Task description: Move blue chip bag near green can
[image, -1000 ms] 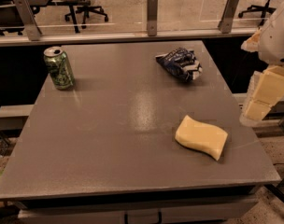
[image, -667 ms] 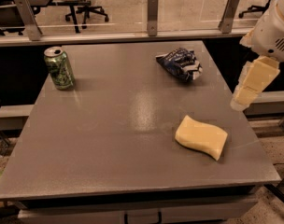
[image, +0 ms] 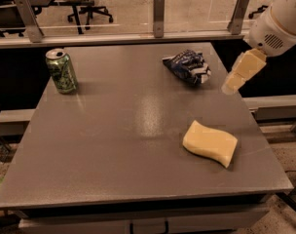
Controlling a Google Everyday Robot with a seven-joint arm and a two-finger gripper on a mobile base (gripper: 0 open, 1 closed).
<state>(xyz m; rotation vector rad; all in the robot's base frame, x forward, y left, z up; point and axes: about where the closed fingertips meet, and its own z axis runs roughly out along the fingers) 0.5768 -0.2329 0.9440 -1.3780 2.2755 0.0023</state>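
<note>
On the grey table [image: 114, 145], the green can [image: 62, 71] stands far left. My arm slants down from upper right, with the gripper [image: 232, 85] just right of the blue chip bag [image: 187, 66] — parted or closed, I can't say.

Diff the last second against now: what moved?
The gripper moved left and up in the picture, closing on the blue chip bag from the right. It is not touching the bag, and nothing has been grasped. The bag, the green can and the yellow sponge stayed put.
</note>
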